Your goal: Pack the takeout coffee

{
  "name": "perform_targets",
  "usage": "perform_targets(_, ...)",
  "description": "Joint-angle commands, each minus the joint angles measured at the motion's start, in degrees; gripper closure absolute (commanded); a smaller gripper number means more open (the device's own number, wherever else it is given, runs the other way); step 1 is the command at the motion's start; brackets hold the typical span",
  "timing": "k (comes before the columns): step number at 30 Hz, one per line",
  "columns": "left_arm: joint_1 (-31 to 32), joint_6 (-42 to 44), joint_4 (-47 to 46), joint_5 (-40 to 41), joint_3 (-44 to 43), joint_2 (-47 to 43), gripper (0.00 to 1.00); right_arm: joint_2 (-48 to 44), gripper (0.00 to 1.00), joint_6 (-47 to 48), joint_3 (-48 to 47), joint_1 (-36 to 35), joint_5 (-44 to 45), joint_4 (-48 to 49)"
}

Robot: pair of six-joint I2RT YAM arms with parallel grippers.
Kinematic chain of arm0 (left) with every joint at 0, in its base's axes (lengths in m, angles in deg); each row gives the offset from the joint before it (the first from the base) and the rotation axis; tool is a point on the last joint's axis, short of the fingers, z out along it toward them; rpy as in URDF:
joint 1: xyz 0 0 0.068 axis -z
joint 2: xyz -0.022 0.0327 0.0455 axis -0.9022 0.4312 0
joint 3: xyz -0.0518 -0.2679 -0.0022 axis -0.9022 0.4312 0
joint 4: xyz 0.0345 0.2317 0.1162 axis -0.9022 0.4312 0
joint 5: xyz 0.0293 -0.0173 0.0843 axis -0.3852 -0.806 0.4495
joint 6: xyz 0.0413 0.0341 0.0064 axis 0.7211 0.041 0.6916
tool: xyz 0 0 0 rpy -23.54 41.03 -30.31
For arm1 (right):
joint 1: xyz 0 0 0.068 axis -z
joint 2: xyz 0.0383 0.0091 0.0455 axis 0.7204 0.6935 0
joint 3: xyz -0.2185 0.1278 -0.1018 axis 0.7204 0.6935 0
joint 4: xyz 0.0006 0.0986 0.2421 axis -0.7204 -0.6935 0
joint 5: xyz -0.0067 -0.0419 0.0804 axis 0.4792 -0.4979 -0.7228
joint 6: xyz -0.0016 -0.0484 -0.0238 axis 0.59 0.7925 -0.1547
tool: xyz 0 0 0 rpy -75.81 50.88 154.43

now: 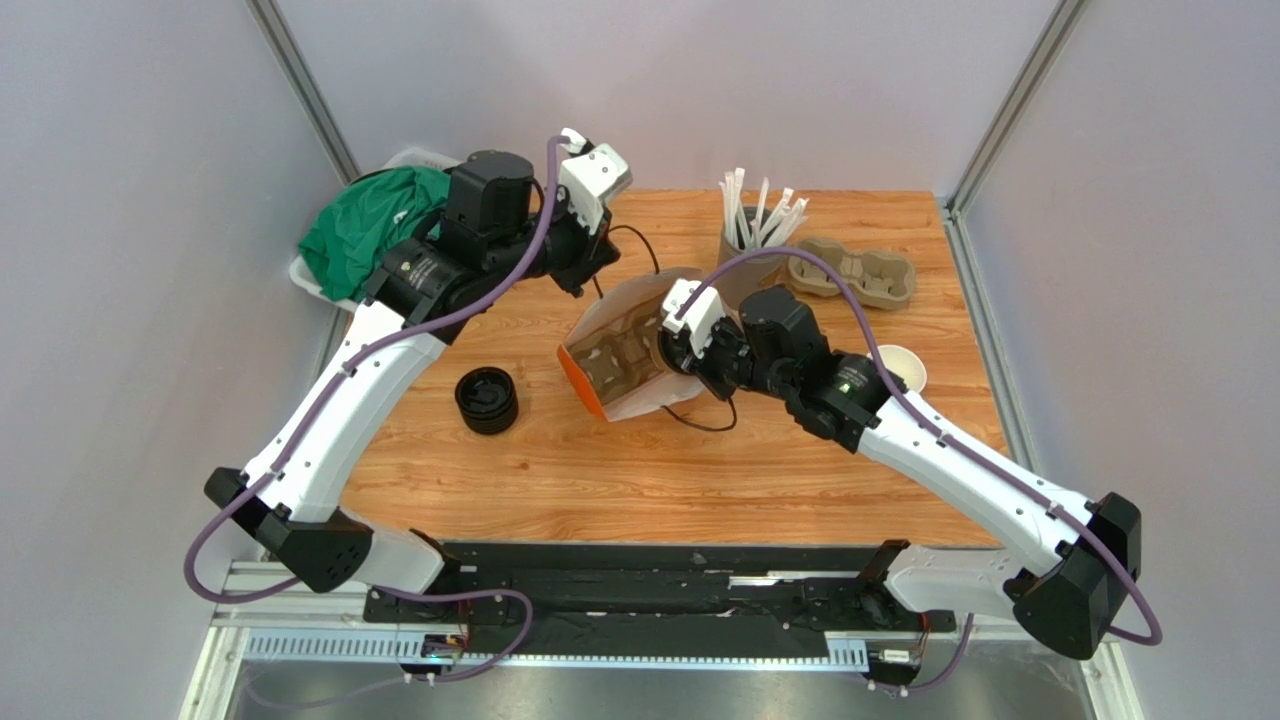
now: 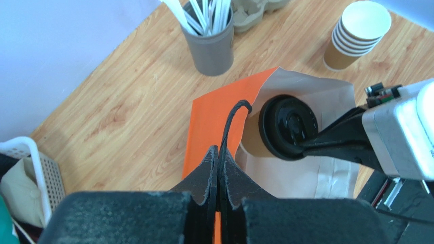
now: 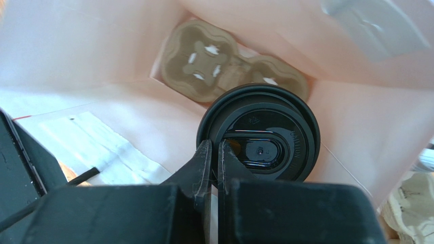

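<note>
The right wrist view shows a brown moulded pulp carrier (image 3: pixel 204 63) at the bottom of the orange paper bag (image 2: pixel 214 119); the left wrist view does not. The right gripper (image 3: pixel 214 152) is clamped on the rim of the round black plastic lid (image 3: pixel 265 129). The lid caps the tan paper cup (image 2: pixel 250 141), which is inside the bag's mouth. The left gripper (image 2: pixel 219 163) pinches the bag's black cord handle (image 2: pixel 232 119).

Bright orange outside and pale white within on the paper bag (image 2: pixel 214 122), with a black cord handle (image 2: pixel 229 122). Glossy black lid (image 2: pixel 289 126) over a tan cup (image 2: pixel 252 142). Matte black left pincer (image 2: pixel 220 157) and right pincer (image 3: pixel 214 150). Light brown wood grain across the bench (image 1: pixel 601 465). Grey holder (image 2: pixel 211 48) of white straws (image 2: pixel 201 12). Tan stack of cups (image 2: pixel 351 43), white inside. Dull brown pulp carrier (image 3: pixel 201 63). Green cloth (image 1: pixel 368 225) in a white basket (image 2: pixel 51 175).
</note>
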Motion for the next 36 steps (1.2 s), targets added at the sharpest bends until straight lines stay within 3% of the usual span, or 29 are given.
perform_targets(1, 0.50, 3.08, -0.07, 5.28, 1.64, -4.50, 1.00, -0.42, 1.00, -1.51, 0.76, 0.29, -2.70, 1.27)
perform_targets(19, 3.75, 3.88, -1.74, 16.97, 5.17, -3.45, 1.00, 9.77, 1.00, -9.07, -14.53, 1.17, -8.50, -5.76)
perform_targets(36, 5.51, 1.85, -2.44, 21.29, 3.32, -1.43, 1.00, 18.21, 1.00, -16.28, -20.95, 1.17, -6.66, -2.51)
